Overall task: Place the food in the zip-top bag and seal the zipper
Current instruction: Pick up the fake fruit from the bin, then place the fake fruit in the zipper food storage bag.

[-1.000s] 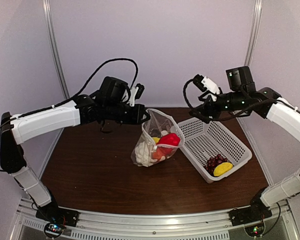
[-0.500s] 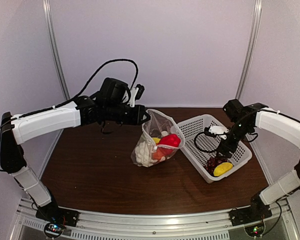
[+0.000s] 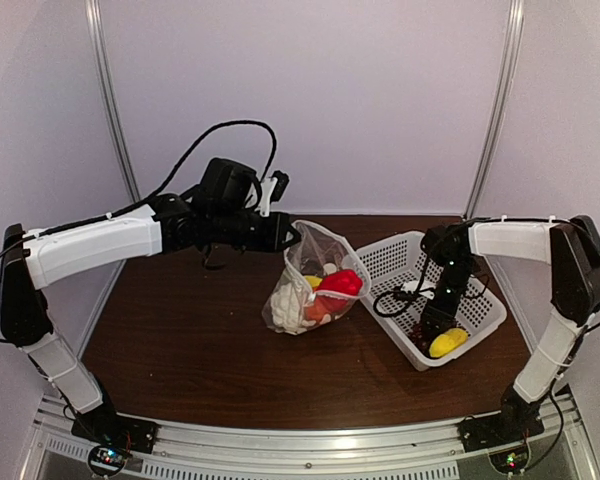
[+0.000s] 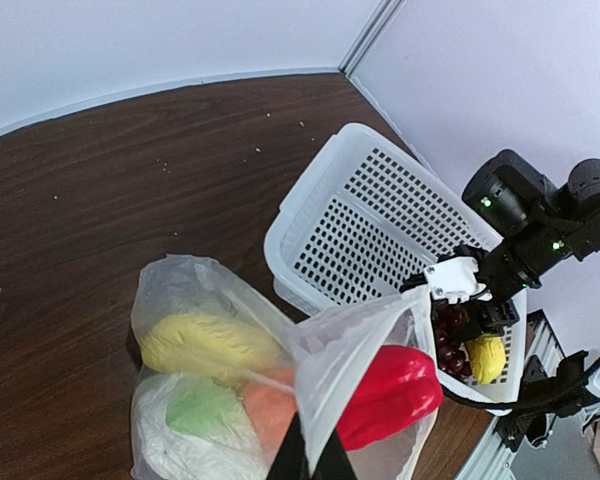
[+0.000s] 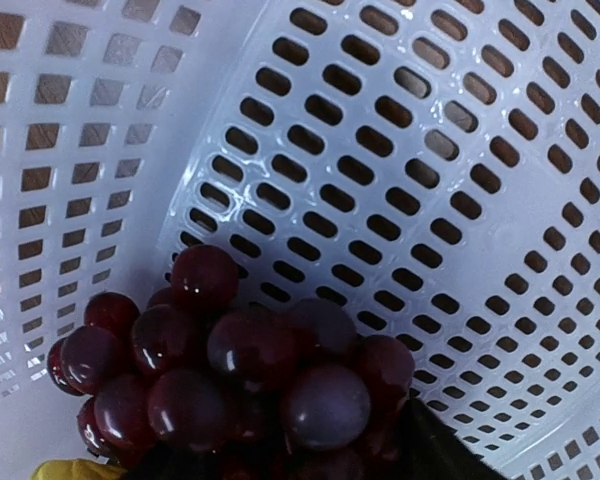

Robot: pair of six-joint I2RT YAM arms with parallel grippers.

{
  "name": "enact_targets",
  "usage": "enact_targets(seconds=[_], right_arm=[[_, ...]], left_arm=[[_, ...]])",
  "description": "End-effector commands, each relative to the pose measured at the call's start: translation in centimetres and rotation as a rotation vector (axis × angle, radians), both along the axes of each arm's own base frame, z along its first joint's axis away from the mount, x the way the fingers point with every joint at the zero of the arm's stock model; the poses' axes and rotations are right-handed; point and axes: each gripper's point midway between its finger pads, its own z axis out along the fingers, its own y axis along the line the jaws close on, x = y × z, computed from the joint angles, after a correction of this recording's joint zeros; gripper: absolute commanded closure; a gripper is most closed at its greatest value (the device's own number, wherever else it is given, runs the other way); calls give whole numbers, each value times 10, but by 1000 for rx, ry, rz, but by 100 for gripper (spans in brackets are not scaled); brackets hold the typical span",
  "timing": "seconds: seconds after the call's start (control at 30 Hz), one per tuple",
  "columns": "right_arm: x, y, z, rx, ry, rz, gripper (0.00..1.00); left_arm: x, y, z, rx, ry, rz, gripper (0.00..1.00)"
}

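**Four of six food pieces bagged; two outstanding, seal not made**

Progress: judged a little past halfway. The loading is unfinished and the closing step has not begun.

- Zip-top bag [image 3: 322, 246]: one. It stands mid-desk [image 3: 200, 340] with its mouth open and its upper edge pinched in the closed left hand [image 3: 288, 235].
- Zipper [image 4: 370, 308]: one, along the mouth edge, unsealed.
- Food inside the bag, four pieces:
  - one cauliflower [image 3: 285, 298]
  - one orange pumpkin [image 4: 270, 410]
  - one red pepper [image 3: 338, 282], uppermost
  - one yellow piece [image 4: 205, 342]
- Food outside the bag, two pieces, both in the near corner of the basket:
  - one grape bunch [image 5: 230, 370]
  - one second yellow piece [image 3: 448, 342], just beside the grapes
- White mesh basket [image 3: 385, 258]: one, to the right of the bag and touching or nearly touching it.
- Right hand [image 3: 435, 318]: one, lowered into the basket directly over the grapes. Fingers appear at either side of the bunch, but it cannot be told whether they have gripped it.

Left to do: move the grapes, move the yellow piece, press the zipper closed.
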Motion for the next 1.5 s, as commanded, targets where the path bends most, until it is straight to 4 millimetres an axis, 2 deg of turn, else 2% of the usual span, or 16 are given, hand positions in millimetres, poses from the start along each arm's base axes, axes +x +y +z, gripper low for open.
enact_targets(seconds=[0.0,0.07,0.1,0.23,0.33,0.47,0.63,0.83,0.97,1.13,1.23,1.33,1.47], right_arm=[[-3,-2,0,-5,41,-23,56],[11,2,18,26,-18,-46,73],[19,4,30,41,-60,-55,78],[47,13,89,109,-246,-58,86],[54,26,133,208,-349,-41,92],[49,51,178,383,-413,-9,100],[33,89,235,627,-438,48,100],[28,127,283,806,-516,86,100],[33,156,301,909,-535,99,100],[47,193,305,1000,-541,94,100],[53,213,294,1012,-546,92,100],[58,230,281,987,-632,77,100],[55,249,258,931,-682,92,100]], left_arm=[[4,4,13,-24,-44,12,100],[4,4,14,-27,-44,9,100],[4,3,14,-30,-44,7,100],[5,2,15,-35,-44,7,100],[6,0,16,-53,-42,13,100],[8,-4,15,-76,-32,17,100],[10,-11,14,-105,-13,17,100],[9,-20,10,-144,26,0,100],[9,-22,12,-160,37,-4,100],[8,-23,16,-165,41,-7,100],[7,-21,22,-169,38,-3,100],[5,-20,30,-190,39,-4,100],[2,-20,41,-232,44,-4,100]])
